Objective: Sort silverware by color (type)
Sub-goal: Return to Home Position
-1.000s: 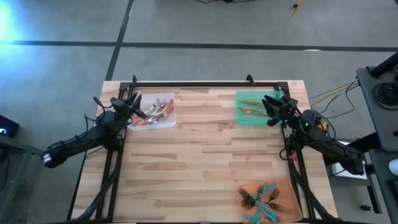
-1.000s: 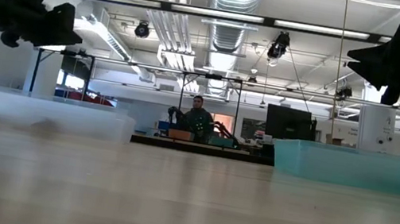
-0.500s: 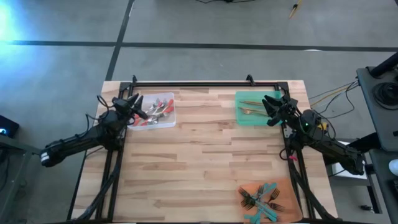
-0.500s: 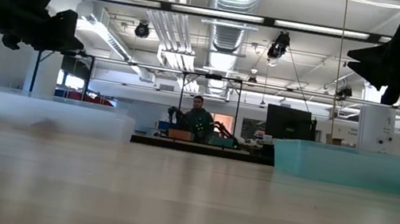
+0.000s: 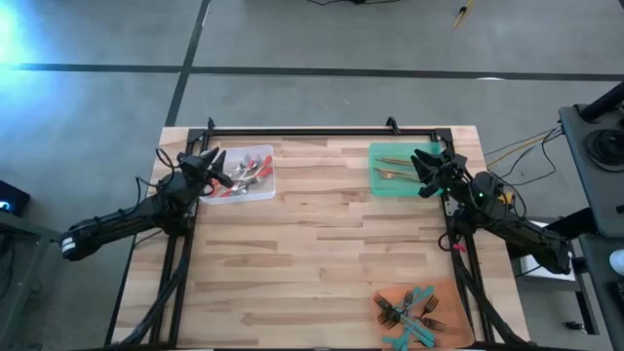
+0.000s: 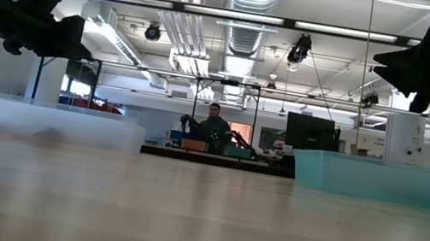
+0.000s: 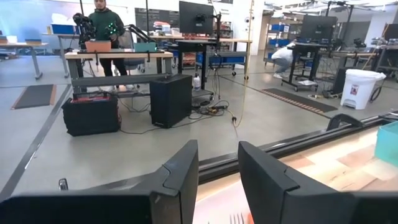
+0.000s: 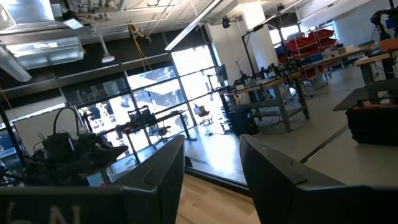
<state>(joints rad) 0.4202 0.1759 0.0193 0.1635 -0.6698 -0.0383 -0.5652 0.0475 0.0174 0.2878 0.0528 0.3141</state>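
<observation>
The silverware lies in three trays. Red-handled pieces (image 5: 246,175) fill the clear tray (image 5: 265,191) at the far left. Gold pieces (image 5: 392,168) lie in the green tray (image 5: 382,187) at the far right. Teal-handled pieces (image 5: 409,317) are heaped on the orange tray (image 5: 450,292) at the near right. My left gripper (image 5: 212,164) hovers open above the clear tray's left edge, pointing level, nothing between its fingers (image 7: 217,171). My right gripper (image 5: 421,164) hovers open over the green tray's right side, also with nothing between its fingers (image 8: 211,165).
A black frame rail (image 5: 302,130) runs along the table's far edge, with frame legs down both sides. The bare wooden middle of the table (image 5: 322,244) lies between the trays. Beyond the table a person (image 6: 212,124) stands at a bench in the room.
My left arm has shifted slightly, and its gripper has edged a little toward the clear tray and dipped. The gap between its fingers is unchanged. The silverware and trays lie as before.
</observation>
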